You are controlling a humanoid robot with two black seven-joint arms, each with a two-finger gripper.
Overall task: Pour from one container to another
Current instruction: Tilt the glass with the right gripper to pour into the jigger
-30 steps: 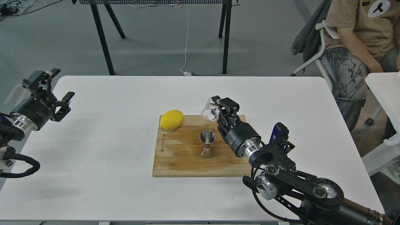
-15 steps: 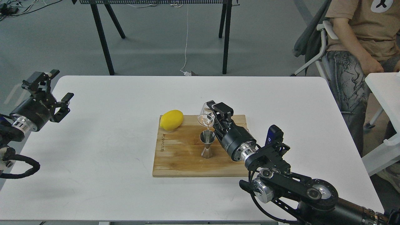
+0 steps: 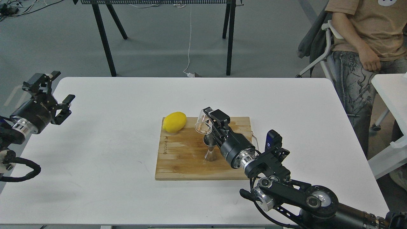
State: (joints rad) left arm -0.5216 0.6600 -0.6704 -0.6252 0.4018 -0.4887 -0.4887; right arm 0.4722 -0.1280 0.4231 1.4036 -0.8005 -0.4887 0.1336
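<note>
A white table (image 3: 111, 178) with rounded corners stands on a grey floor (image 3: 159, 41). Beyond its far edge rise the black legs of a bench (image 3: 105, 38), a white cable (image 3: 189, 38) hanging between them. Past the far right corner, a seated person (image 3: 365, 41) occupies a white chair (image 3: 327, 47).

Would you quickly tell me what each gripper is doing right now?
Left gripper: open, holding nothing, beside the table's left edge.
Right gripper: closed on the glass cup, tipped over the jigger.
</note>
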